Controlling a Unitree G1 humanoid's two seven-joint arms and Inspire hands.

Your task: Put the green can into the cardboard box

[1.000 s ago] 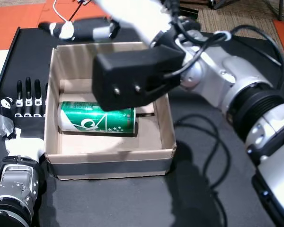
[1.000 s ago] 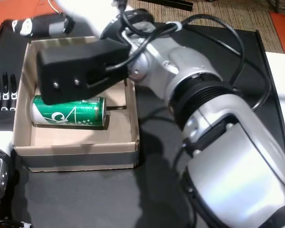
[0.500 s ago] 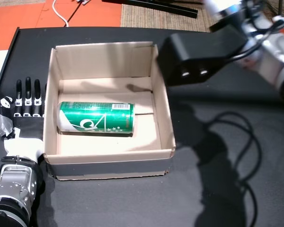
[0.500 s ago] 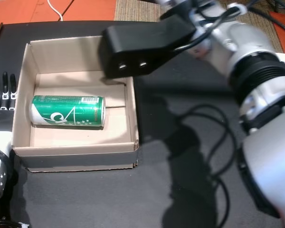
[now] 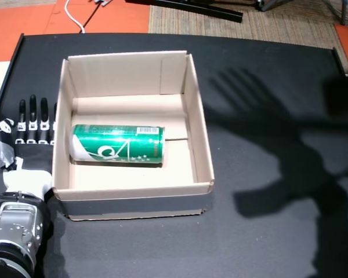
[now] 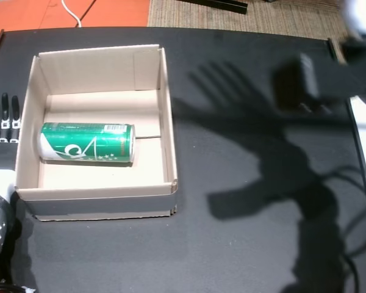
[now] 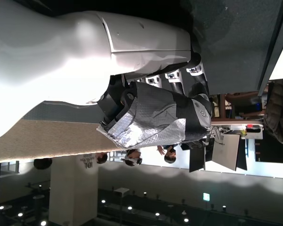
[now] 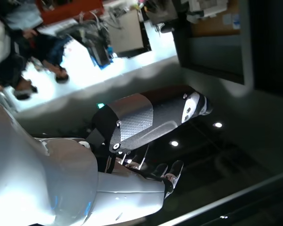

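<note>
Now the green can (image 5: 117, 145) lies on its side on the floor of the cardboard box (image 5: 198, 124), its length running left to right, its white-rimmed end toward the left wall and its other end short of the right wall; both head views show it there, resting alone with nothing touching it from above (image 6: 87, 143). Open at the top, the box sits on a black table (image 5: 267, 231), and a band of grey tape (image 5: 133, 204) runs along its near wall. At the left of the box, just beside its left wall, the left hand (image 5: 24, 139) is held flat a little above the table with its black fingers (image 5: 33, 116) straight, side by side and pointing to the far side, holding nothing; the left wrist view shows the same hand (image 7: 155, 108) flat, fingers extended, with silver tape around its thumb. The right hand is out at the far right: in a head view only a blurred dark block (image 6: 320, 79) of the arm shows at the right edge, above the table and well apart from the box, and its spread-fingered shadow (image 5: 249, 98) falls on the table right of the box. Seen in the right wrist view, the right hand (image 8: 151, 122) is up in the air with its fingers loose and apart, empty. Beyond the table's far edge lie orange floor (image 5: 23, 17) and a woven mat (image 5: 232, 23).
</note>
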